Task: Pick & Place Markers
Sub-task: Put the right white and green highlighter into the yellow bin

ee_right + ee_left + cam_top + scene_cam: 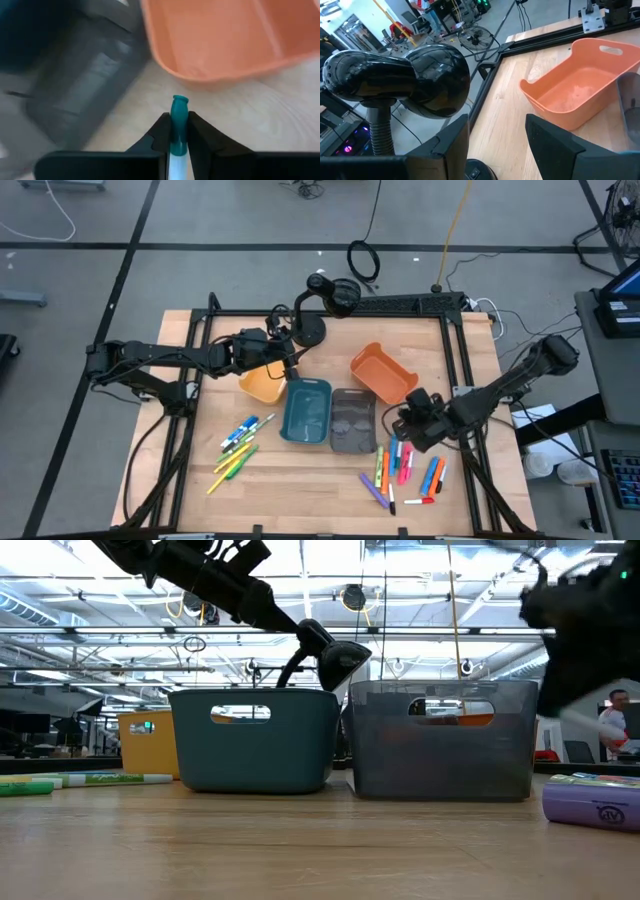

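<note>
My right gripper (403, 424) hangs over the wood between the grey bin (353, 420) and the orange bin (383, 373), shut on a white marker with a teal cap (179, 107). Other markers lie flat on the table in two loose groups, one at the near right (402, 470) and one at the near left (238, 450). My left gripper (290, 360) waits open in the air over the far ends of the yellow bin (262, 383) and the teal bin (307, 410); in its wrist view its fingers (455, 145) have nothing between them. My right gripper pinches the marker between its two fingers (161, 134), just behind the teal cap, on the cap's lower part (178, 142). The marker lies along the fingers, its capped end jutting out past the fingertips. The fingers slant down toward the table, and the marker is up off the wood.
A black gooseneck lamp head (395, 80) on a round base (308, 332) stands just beyond my left gripper. A black frame rail (400, 305) runs along the far edge. Bare wood lies along the near edge, between the two marker groups (310, 480).
</note>
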`<state>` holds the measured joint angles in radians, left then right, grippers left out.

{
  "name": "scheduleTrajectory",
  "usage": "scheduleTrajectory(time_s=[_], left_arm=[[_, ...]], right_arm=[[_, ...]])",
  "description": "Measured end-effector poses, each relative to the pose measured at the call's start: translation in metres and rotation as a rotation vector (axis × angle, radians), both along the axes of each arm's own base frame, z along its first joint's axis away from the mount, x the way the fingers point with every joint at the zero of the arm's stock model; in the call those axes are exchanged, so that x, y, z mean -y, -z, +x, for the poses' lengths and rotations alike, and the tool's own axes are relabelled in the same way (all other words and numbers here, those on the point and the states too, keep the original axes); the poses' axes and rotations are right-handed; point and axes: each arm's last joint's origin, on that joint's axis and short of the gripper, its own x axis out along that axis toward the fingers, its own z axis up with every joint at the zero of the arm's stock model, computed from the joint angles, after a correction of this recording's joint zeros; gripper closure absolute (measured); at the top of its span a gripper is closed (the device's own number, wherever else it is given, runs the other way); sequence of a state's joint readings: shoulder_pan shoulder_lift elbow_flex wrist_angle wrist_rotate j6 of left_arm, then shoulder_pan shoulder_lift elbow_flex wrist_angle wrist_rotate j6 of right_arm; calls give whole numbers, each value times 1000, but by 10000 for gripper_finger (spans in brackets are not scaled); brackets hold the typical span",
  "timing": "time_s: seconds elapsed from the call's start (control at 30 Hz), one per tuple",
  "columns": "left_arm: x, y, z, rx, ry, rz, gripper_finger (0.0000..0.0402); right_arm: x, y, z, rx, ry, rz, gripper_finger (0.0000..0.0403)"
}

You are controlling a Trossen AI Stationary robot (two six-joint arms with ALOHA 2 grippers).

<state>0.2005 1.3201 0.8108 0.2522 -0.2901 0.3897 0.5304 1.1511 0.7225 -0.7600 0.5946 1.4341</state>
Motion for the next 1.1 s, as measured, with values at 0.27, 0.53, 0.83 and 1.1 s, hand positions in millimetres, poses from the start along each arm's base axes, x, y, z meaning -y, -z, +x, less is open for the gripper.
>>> scheduleTrajectory(time_s=[0.27,0.53,0.83,1.1], left_arm=[[6,-4,3,90,129,-108,201],[35,-16,9,240,477,-298,201],[83,-11,19,238,657,-274,201],[95,10,46,362,558,-160,201]], right_arm=[[2,-40,13,289,-169,-417,371],[4,-77,48,409,-354,-775,370],[9,-89,79,627,-616,-914,373],[4,-87,92,758,-717,-963,375]])
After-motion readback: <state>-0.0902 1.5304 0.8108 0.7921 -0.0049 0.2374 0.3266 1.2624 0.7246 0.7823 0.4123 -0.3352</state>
